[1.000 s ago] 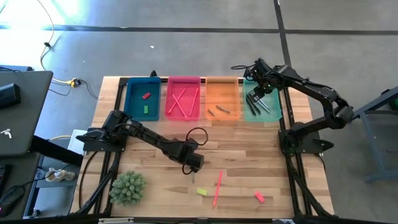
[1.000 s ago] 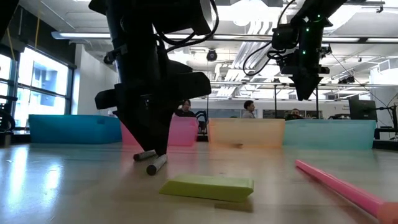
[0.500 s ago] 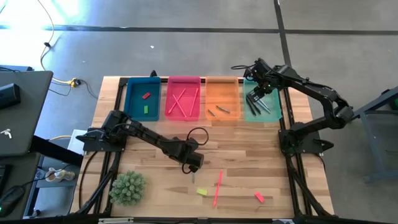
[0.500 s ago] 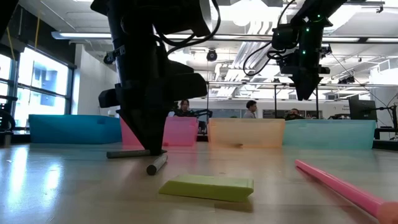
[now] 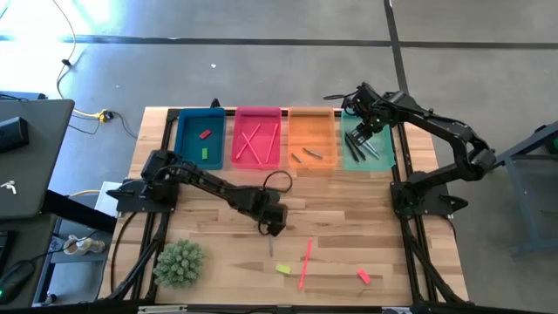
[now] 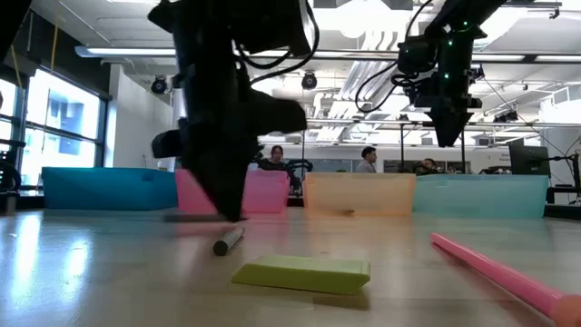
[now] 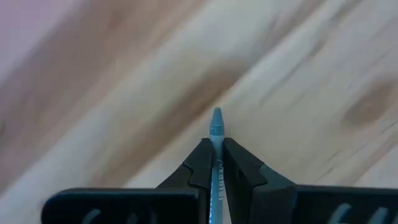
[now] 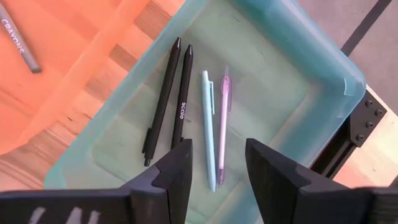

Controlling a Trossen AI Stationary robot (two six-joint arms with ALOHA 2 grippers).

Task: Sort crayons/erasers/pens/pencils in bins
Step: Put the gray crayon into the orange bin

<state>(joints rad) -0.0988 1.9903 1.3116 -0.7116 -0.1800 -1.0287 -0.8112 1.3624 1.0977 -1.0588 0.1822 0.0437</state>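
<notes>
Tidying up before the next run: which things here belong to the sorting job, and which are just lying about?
Job: bins, held crayon, left claw, loose crayon, yellow eraser, red eraser, pink stick.
Lying about: plant, laptop.

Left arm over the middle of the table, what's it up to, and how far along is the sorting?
The left gripper is shut on a grey crayon, just above the wood mid-table. The right gripper hangs open over the teal bin, which holds four pens. The blue bin has erasers, the pink bin pencils, the orange bin crayons. Another crayon, a yellow eraser, a pink pencil and a red eraser lie loose on the table.
</notes>
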